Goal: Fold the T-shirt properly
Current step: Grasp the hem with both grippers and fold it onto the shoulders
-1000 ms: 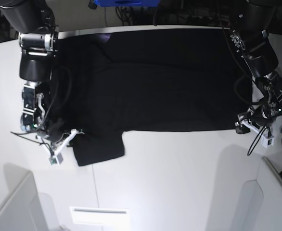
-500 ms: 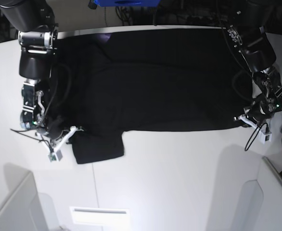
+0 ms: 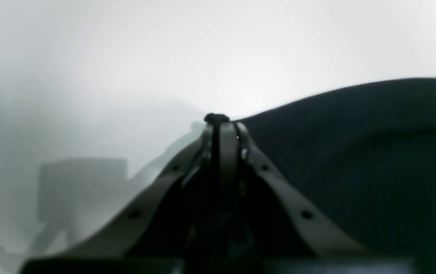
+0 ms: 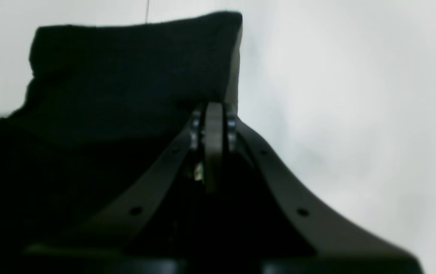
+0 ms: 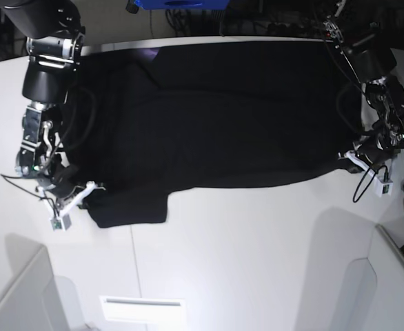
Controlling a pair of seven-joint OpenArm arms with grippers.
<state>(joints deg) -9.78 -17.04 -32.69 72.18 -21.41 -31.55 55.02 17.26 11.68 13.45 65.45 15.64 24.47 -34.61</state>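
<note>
The T-shirt (image 5: 223, 114) lies spread flat across the far half of the white table (image 5: 257, 255), plain black side up, one sleeve (image 5: 129, 207) poking out toward the table's near edge. It looks like light, limp cloth that will sag, drag and crease instead of keeping any shape, so it is best taken by pinching edges and corners, both ends at once. The left gripper (image 5: 348, 160) sits at the shirt's corner on the table's right side, jaws pressed together with a nub of black cloth pinched at the tips in the left wrist view (image 3: 217, 118). The right gripper (image 5: 92, 186) is at the sleeve end, jaws narrowed flat together; the right wrist view (image 4: 212, 114) has the cloth edge right at the tips, and I judge it pinched there too. The table is smooth and matte, likely letting the cloth slide easily. Beyond the table's far edge the room is dark, with cables and something blue (image 5: 174, 4)
</note>
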